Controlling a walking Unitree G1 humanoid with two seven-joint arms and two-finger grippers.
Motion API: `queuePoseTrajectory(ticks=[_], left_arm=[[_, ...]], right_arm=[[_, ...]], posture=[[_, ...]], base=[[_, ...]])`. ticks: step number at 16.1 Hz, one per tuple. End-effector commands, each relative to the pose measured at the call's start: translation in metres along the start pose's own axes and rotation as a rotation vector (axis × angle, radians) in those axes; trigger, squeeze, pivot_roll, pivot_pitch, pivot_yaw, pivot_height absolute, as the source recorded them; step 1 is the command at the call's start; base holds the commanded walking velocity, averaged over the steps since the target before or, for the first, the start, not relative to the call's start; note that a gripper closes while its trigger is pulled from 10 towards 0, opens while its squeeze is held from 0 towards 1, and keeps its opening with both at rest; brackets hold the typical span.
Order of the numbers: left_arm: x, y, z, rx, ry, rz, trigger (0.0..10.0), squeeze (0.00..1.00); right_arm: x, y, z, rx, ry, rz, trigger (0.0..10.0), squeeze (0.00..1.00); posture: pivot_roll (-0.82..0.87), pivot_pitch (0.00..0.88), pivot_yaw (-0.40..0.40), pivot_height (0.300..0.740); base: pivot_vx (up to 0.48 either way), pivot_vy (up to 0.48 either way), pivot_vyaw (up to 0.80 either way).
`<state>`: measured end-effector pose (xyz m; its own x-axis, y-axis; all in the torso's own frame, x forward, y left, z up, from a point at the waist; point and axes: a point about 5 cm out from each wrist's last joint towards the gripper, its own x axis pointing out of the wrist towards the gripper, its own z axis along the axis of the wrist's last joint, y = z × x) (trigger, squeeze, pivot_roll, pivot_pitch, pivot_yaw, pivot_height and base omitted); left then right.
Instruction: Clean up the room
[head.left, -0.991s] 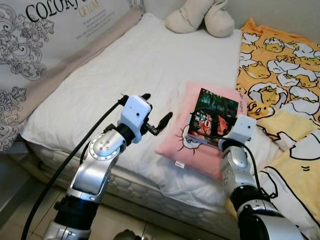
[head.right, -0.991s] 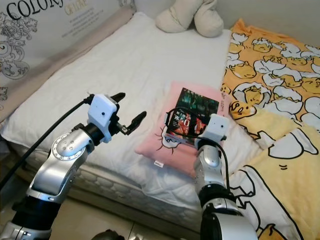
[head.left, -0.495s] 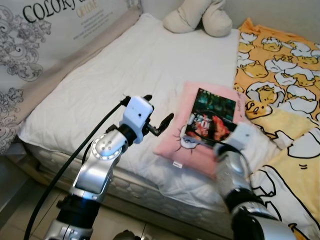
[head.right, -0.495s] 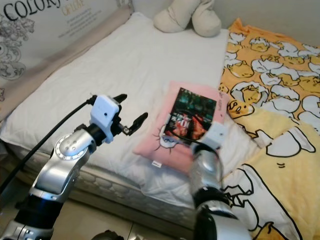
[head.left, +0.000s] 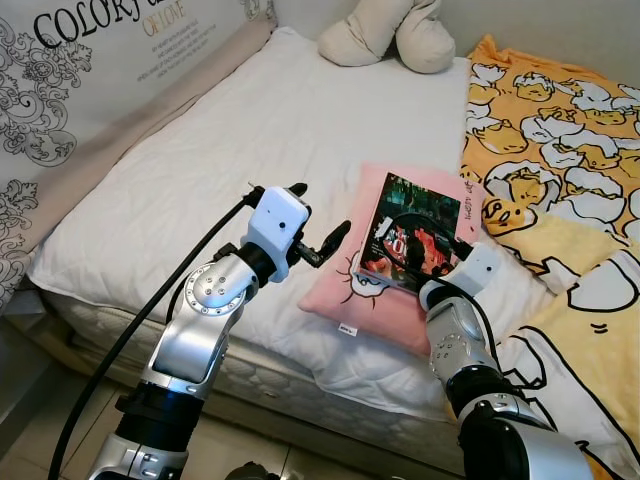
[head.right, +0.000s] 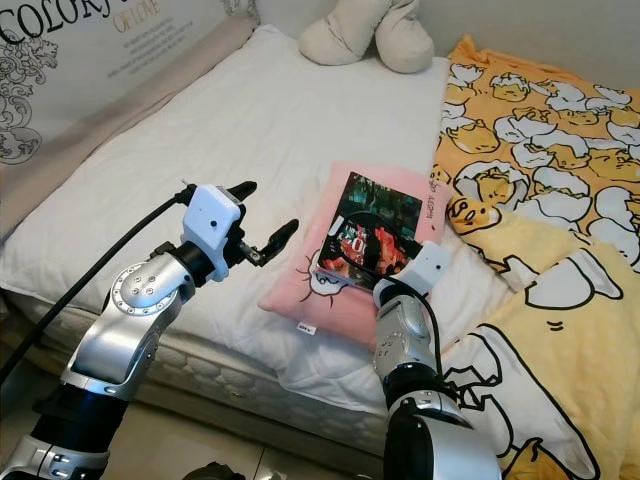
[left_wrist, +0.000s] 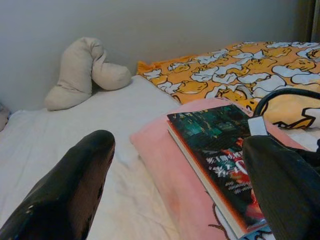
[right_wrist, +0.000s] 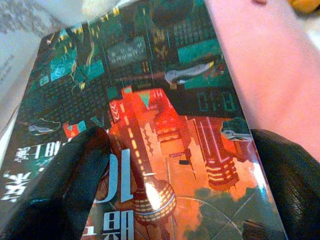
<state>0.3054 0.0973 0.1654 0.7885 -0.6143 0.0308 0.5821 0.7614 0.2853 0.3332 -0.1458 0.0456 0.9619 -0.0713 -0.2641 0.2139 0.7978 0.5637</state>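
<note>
A thin book with a dark green and red glossy cover (head.left: 417, 235) lies flat on a soft pink cushion with a cartoon print (head.left: 375, 292), and this cushion rests on the white quilted mattress (head.left: 240, 150) near its front edge. The right gripper (right_wrist: 175, 165) is over the near end of the book, its two black fingers (right_wrist: 75, 170) spread apart with the cover between them; whether the tips touch the cover cannot be told. The left gripper (head.left: 322, 218) is held above the mattress, just beside the left edge of the pink cushion, and its two fingers (left_wrist: 75, 185) are also spread wide, with nothing between them. To the right of the cushion lies an orange and yellow blanket with a cartoon egg pattern (head.left: 560, 140). A beige bent plush pillow (head.left: 385, 32) sits at the far end of the mattress, against the wall.
</note>
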Motion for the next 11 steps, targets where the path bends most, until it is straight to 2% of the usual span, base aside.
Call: queuePoseTrajectory(ticks=[1,5,11], left_arm=[[0.0035,-0.0008,0.0027,0.013,-0.008,-0.015,10.0,0.00],[0.0049,-0.0017,0.0024,0.013,-0.007,-0.021,10.0,0.00],[0.0060,-0.0029,0.0012,0.014,-0.004,-0.027,10.0,0.00]], right_arm=[[-0.0006,0.0034,-0.0094,0.028,0.057,0.007,0.0,0.00],[-0.0016,0.0013,-0.0187,0.114,0.146,0.016,0.0,0.00],[0.0004,0.0007,-0.0124,0.117,0.138,0.034,0.0,0.00]], posture=[[0.20,0.000,-0.026,0.740],[0.19,0.000,-0.023,0.740],[0.18,0.000,-0.026,0.740]], base=[[0.000,0.000,0.00],[0.000,0.000,0.00],[0.000,0.000,0.00]])
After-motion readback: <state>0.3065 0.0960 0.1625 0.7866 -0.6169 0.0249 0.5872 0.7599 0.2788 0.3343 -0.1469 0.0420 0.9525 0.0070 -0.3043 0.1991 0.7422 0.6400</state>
